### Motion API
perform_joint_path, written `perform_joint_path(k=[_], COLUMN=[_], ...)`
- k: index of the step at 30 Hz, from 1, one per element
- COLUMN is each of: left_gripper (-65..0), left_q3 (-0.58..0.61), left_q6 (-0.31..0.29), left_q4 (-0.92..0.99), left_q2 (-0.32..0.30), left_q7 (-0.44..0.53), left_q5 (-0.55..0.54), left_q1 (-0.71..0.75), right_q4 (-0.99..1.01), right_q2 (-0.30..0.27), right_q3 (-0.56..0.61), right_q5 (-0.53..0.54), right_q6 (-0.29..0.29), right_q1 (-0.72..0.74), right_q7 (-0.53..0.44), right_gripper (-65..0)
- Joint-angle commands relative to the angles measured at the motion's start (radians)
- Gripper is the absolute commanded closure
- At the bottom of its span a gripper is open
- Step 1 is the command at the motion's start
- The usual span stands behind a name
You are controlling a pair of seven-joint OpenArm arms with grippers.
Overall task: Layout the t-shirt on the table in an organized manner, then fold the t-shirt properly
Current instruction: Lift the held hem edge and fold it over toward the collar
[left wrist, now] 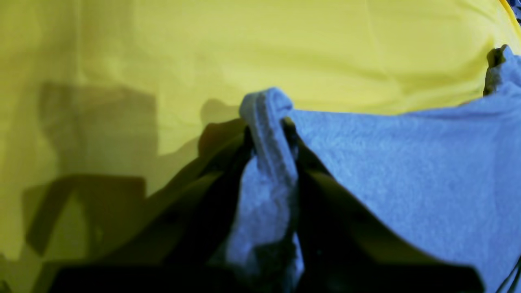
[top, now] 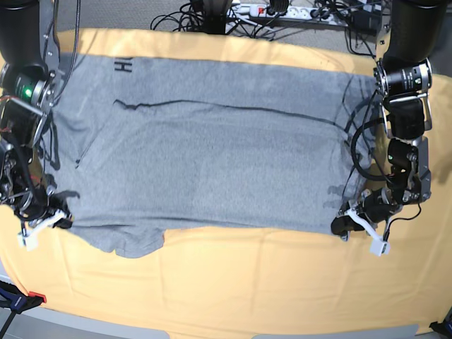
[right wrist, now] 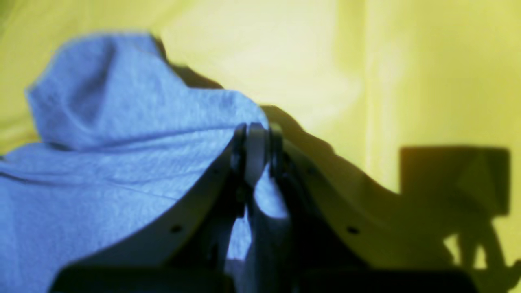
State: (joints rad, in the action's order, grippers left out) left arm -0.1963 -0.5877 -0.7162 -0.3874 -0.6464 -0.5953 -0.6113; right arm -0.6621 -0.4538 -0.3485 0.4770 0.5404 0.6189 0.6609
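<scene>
One shirt (top: 212, 162), two grippers, one table (top: 233, 282). Shirt lying spread wide across table, heather-grey, dark seam line running across upper part, black letters showing at far corner. Left gripper (left wrist: 268, 134) pinching bunched hem fold, fingers (left wrist: 321, 171) clamped on cloth, rest of shirt stretching off beside them. Right gripper (right wrist: 255, 142) gripping opposite edge, fingers (right wrist: 240, 150) closed on thin fold, fabric rising in hump beside fingers.

Beyond the far edge lies grey floor (top: 127, 14), carrying a tangle of black cables (top: 212, 18) and a white power strip (top: 279, 10) with plugs. Light casts hard shadows. A small red object, possibly a clamp (top: 34, 296), sits bottom left.
</scene>
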Motion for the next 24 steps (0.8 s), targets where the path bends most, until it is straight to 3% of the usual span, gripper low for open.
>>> perform_joint_path(k=[1, 6, 11, 18, 20, 22, 24], left_gripper=[0.0, 0.0, 0.0, 0.0, 0.0, 0.0, 0.0], left_q3=[-0.002, -0.002, 0.012, 0.119, 0.159, 0.187, 0.200], left_q6=[-0.005, -0.005, -0.005, -0.006, -0.037, -0.110, -0.110], left_q4=[-0.013, -0.013, -0.013, -0.013, -0.013, -0.013, -0.013], left_q2=[-0.017, -0.017, -0.017, -0.016, -0.016, -0.014, -0.014], left_q7=[0.037, 0.095, 0.127, 0.126, 0.116, 0.074, -0.003], left_q5=[0.000, 0.029, 0.077, 0.101, 0.101, 0.080, 0.002], left_q1=[-0.047, -0.088, -0.156, -0.226, -0.222, -0.215, -0.208], right_q4=[-0.019, -0.019, -0.019, -0.019, -0.019, -0.020, -0.021], right_q2=[-0.026, -0.026, -0.026, -0.029, -0.032, -0.031, -0.031], right_q3=[-0.004, -0.004, -0.004, -0.004, -0.004, -0.004, -0.003], right_q5=[0.011, 0.011, 0.012, 0.012, 0.024, 0.065, 0.117], right_q6=[-0.007, -0.006, 0.047, 0.075, 0.145, 0.158, 0.158], right_q1=[0.046, 0.062, 0.063, 0.091, 0.097, 0.098, 0.093], right_q7=[-0.040, -0.044, -0.052, -0.053, -0.034, 0.021, 0.089], right_gripper=[0.0, 0.0, 0.0, 0.0, 0.0, 0.0, 0.0])
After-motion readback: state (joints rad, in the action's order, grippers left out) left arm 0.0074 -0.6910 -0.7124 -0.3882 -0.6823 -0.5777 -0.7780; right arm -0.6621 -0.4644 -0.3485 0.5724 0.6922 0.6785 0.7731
